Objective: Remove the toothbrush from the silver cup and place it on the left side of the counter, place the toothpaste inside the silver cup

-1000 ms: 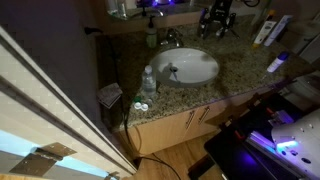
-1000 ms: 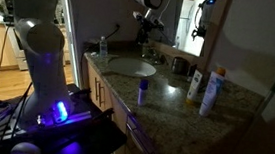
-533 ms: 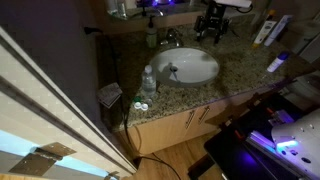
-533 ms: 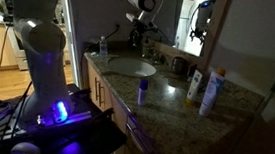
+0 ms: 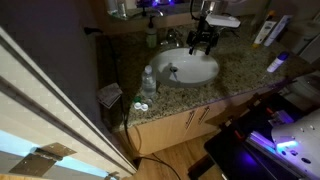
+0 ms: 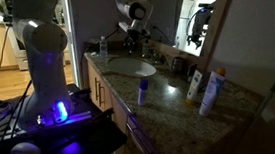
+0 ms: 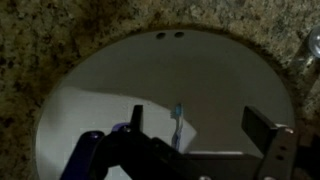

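Pickup is judged in hand: the claw (image 7: 197, 120), jaws wide apart, is held over the white oval sink basin (image 7: 95, 90) w/ a thin blue-tipped toothbrush (image 7: 180, 122) seen betw. them, so descent & closing are called for next.

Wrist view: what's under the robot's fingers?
The white sink bowl, with two small holes near its rim. A thin blue-tipped stick shows between the open fingers. The fingers cover the bowl's lower part.
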Tool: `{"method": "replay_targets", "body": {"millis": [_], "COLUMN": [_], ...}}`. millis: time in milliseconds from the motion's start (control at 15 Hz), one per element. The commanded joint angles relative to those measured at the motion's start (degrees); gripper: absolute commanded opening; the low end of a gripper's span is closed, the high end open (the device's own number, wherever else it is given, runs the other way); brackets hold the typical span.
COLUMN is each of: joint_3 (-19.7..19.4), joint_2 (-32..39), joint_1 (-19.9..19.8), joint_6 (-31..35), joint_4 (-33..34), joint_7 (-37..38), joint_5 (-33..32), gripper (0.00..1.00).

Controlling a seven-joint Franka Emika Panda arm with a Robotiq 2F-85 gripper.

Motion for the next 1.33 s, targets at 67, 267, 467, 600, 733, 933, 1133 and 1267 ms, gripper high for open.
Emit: {"method": "replay_targets", "body": {"millis": [67,267,467,600,733,933,1133,1267], "joint_3": [0.1,1.2,3.4,3.6,2.0,2.8,1.2,-0.2], "joint_2": [0.0,2.8,6.8,10.7,14.9,15.4,17.6,18.8], "joint_1": [-0.3,1.2,3.6,5.6,8.2,7.9,8.7,9.7], "joint_6": [-0.1,5.2,18.7,28.2,38.1,37.8,39.1,42.1], "joint_4": [0.1,-1.2,-2.7,-2.5,-3.1,-2.6,-2.1,-2.7], "joint_7": [0.0,-0.4,0.6,2.5,7.0,7.9,9.0,10.0], "joint_5": [-0.1,-0.5,0.6,-2.1,-5.3,-4.3,-5.5,-6.6], "gripper": [1.00,1.00,1.00,1.00,1.00,1.00,1.00,1.00]}}
